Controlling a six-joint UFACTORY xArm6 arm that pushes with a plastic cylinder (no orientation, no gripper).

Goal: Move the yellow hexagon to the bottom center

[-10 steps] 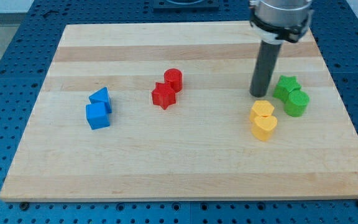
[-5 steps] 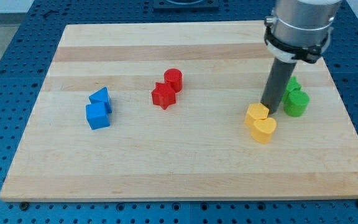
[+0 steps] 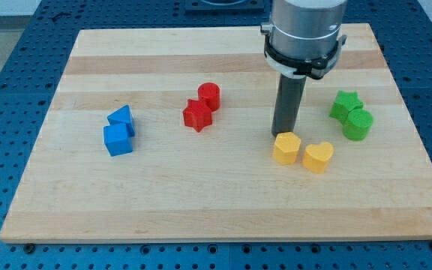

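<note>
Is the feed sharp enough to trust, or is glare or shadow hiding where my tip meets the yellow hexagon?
Camera view: even, soft lighting, with no glare on the wooden board; the blocks have crisp edges and only faint shadows. My tip reads clearly just above the yellow hexagon, at its top edge. Only the arm's upper part is cropped.

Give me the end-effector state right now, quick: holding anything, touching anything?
No pincer on this arm, only a rod.
My tip: holding nothing, at the top edge of the yellow hexagon, apparently touching it.
</note>
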